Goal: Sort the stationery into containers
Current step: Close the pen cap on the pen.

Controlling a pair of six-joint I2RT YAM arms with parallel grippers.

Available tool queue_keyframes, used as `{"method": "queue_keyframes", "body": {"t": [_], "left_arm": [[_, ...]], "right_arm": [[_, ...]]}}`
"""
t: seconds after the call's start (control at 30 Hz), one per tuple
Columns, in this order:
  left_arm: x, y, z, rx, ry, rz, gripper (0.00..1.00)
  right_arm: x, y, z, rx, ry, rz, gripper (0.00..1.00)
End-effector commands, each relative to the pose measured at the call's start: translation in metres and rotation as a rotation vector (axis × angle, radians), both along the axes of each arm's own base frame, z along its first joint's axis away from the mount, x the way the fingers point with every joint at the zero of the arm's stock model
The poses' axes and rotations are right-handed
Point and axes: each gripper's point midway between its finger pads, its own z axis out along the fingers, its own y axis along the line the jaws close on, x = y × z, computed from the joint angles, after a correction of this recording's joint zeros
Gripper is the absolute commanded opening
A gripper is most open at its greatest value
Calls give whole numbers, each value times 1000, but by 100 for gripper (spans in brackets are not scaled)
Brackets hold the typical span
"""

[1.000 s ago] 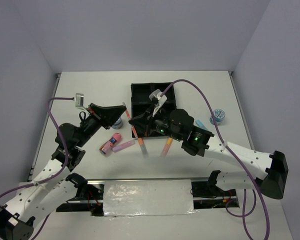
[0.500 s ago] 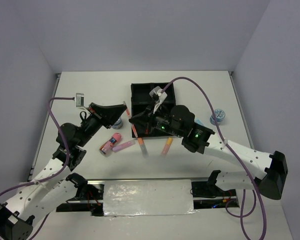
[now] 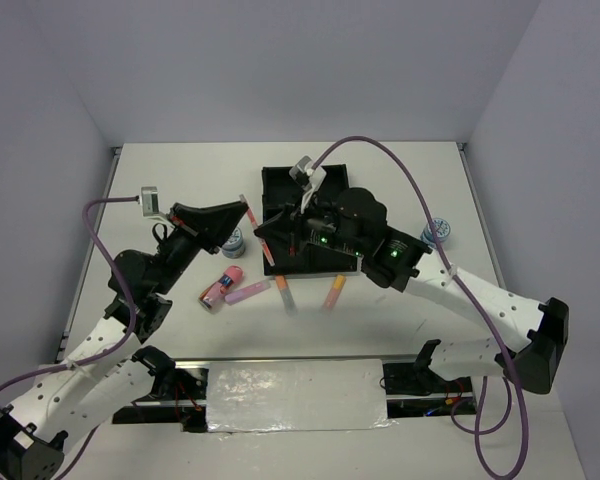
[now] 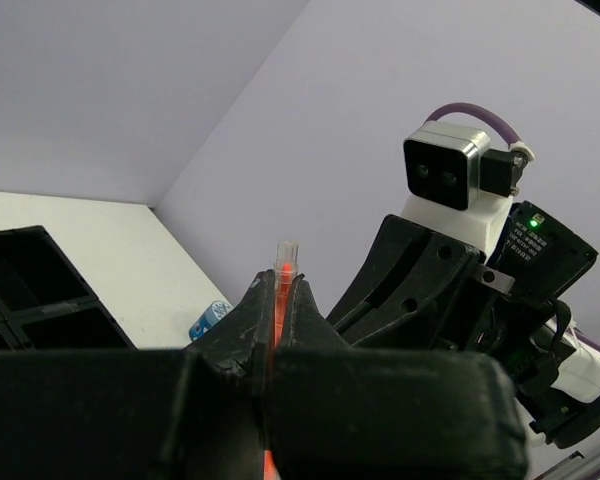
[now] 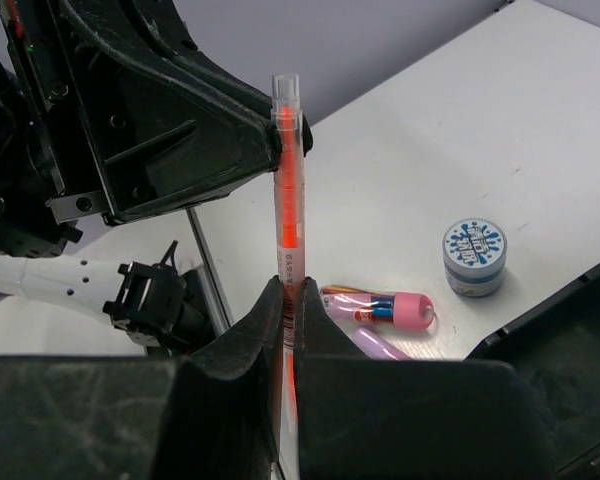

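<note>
Right gripper (image 5: 286,300) clamped on thin orange pen (image 5: 289,190); left gripper (image 4: 278,300) likewise. Step seemed best done lowering pen deep into tray (image 3: 270,180) compartment before releasing, clear of left gripper.

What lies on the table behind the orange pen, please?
Behind the orange pen lies a pink tube; a nearby purple marker is partly covered by the right end effector's fingers.

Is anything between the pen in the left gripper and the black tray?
Yes. The right gripper, shut on the same orange pen, hangs at the tray's left edge, directly ahead of the left gripper and its pen.
</note>
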Motion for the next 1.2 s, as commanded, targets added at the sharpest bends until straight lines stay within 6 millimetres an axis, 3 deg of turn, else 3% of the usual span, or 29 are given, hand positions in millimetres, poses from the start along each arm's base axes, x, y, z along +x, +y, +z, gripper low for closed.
{"method": "queue_keyframes", "body": {"t": [0.0, 0.23, 0.6, 0.7, 0.73, 0.83, 0.93, 1.03, 1.1, 1.13, 1.17], "left_arm": [[-33, -43, -75, 194, 166, -268, 0], [-34, -44, -80, 211, 184, -261, 0], [-35, -48, -92, 225, 207, -274, 0], [-36, -46, -89, 239, 192, -267, 0], [-36, -45, -81, 240, 178, -261, 0], [-37, -43, -73, 259, 152, -252, 0], [-39, -47, -72, 271, 143, -280, 0], [-39, -45, -71, 260, 150, -267, 0], [-39, -43, -64, 260, 129, -252, 0], [-38, -42, -67, 272, 141, -246, 3], [-37, -42, -61, 276, 126, -240, 13]], "right_arm": [[13, -22, 156, 371, -301, -92, 0], [12, -19, 173, 393, -326, -71, 0], [18, -29, 183, 405, -334, -102, 0], [13, -22, 173, 383, -338, -55, 0], [12, -17, 157, 363, -326, -35, 0], [8, -16, 151, 372, -333, -11, 0], [3, -19, 160, 379, -362, -1, 0], [-3, -14, 156, 355, -381, 46, 0], [1, -10, 135, 322, -354, 43, 0], [3, -9, 128, 317, -347, 39, 0], [5, -7, 113, 298, -328, 37, 0]]}}
